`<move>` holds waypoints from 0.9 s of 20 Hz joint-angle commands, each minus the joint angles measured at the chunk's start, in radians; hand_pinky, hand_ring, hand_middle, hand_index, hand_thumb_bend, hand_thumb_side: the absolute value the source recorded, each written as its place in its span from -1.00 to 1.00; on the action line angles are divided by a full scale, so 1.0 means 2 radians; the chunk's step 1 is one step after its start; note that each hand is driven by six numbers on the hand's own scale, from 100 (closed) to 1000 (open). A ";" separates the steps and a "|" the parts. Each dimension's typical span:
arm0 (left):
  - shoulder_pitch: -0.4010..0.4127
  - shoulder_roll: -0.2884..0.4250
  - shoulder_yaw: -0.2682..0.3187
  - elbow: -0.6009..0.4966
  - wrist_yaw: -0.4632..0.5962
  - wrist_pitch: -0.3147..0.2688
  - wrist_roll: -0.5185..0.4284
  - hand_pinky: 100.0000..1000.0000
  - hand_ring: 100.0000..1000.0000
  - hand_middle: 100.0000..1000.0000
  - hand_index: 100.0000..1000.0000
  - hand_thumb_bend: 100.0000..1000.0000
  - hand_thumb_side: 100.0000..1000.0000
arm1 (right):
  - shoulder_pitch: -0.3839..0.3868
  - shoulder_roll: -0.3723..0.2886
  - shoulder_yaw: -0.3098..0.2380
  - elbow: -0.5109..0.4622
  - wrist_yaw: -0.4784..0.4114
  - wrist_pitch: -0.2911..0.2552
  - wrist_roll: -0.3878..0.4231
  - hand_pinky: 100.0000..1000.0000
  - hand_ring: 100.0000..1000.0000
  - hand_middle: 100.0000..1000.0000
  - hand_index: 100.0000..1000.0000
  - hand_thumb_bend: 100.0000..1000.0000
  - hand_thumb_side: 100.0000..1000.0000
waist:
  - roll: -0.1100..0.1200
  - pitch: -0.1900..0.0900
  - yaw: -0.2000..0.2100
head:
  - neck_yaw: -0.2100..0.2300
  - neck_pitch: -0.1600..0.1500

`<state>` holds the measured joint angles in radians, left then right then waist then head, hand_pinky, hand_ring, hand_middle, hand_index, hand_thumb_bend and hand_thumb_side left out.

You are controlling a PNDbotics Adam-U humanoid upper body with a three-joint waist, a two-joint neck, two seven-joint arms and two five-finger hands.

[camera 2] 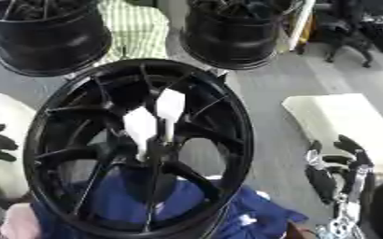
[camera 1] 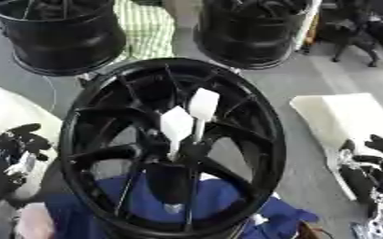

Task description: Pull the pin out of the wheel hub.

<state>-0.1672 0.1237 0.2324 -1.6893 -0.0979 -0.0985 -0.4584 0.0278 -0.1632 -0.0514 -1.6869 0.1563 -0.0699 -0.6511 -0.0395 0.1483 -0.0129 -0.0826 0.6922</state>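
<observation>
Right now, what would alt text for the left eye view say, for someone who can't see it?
A large black wheel hub fills the view, with two white-tagged pins standing at its centre. The left robot hand and the right robot hand wait at either side, touching nothing. Two more black wheels stand behind.

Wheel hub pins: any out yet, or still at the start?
Nothing done: two white-tagged pins stand in the wheel hub centre. Nothing in hand: left robot hand and right robot hand sit at the rim's sides, touching neither pin. Reach, grasp and pull all remain.
</observation>
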 commanded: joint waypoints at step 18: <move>-0.027 0.034 0.003 -0.010 0.018 -0.015 0.002 0.14 0.27 0.12 0.64 -1.00 -0.27 | -0.001 -0.006 -0.002 -0.006 0.004 -0.001 -0.001 -0.35 -0.05 0.24 0.48 -0.62 -0.78 | 0.003 -0.008 -0.001 | -0.003 -0.003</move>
<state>-0.2074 0.1567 0.2324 -1.6896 -0.0739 -0.1172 -0.4559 0.0279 -0.1632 -0.0514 -1.6863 0.1563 -0.0701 -0.6513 -0.0358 0.1474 -0.0131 -0.0854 0.6922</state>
